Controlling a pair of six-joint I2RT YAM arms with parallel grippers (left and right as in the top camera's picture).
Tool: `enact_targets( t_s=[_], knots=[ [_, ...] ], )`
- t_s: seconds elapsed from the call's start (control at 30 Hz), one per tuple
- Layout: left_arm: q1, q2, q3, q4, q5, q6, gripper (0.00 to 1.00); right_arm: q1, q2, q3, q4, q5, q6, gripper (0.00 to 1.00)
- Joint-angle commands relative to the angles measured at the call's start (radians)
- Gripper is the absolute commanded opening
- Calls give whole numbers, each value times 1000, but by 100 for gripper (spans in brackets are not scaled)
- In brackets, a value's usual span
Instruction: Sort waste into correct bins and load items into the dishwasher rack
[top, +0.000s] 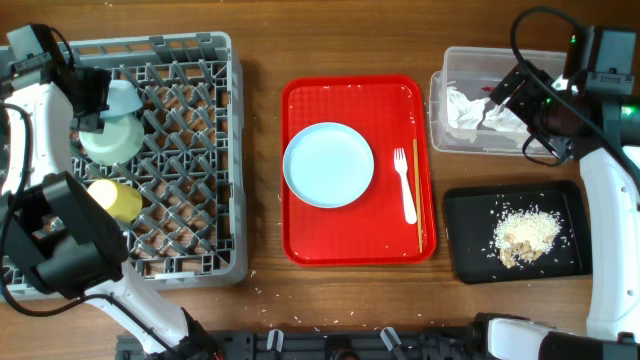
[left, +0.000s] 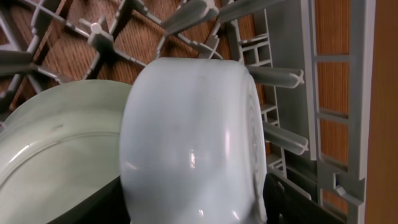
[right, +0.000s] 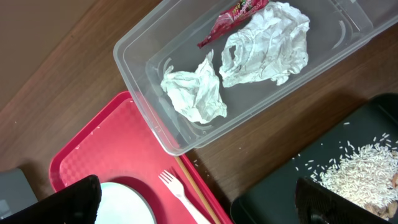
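Observation:
A small light blue dish (left: 193, 143) stands on edge among the pegs of the grey dishwasher rack (top: 190, 150), against the pale green bowl (left: 56, 143). My left gripper (top: 100, 95) is closing on the dish, one dark finger at each side. A yellow cup (top: 115, 200) lies in the rack below the bowl (top: 108, 140). The light blue plate (top: 328, 165), white fork (top: 404, 185) and chopsticks (top: 418, 195) lie on the red tray (top: 300, 110). My right gripper (top: 512, 92) hangs open over the clear tub (right: 134, 74), holding nothing.
The tub holds two crumpled napkins (right: 264, 43) and a red wrapper (right: 230, 22). The black tray (top: 470, 215) at the front right carries a heap of rice (top: 525, 235). A few crumbs dot the wooden table near the rack's front corner.

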Motion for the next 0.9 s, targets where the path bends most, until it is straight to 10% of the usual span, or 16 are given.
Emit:
enact_targets(
  t_s=[0.0,0.5,0.87],
  knots=[
    [-4,44,-7,-1,-14,-10,60,-1,5,13,3,16,7,100],
    [-4,-92,-7,-8,9,-6,40,-1,5,13,3,16,7,99],
    [39,-161,-7,45,283,21,35,-1,5,13,3,16,6,100]
  ],
)
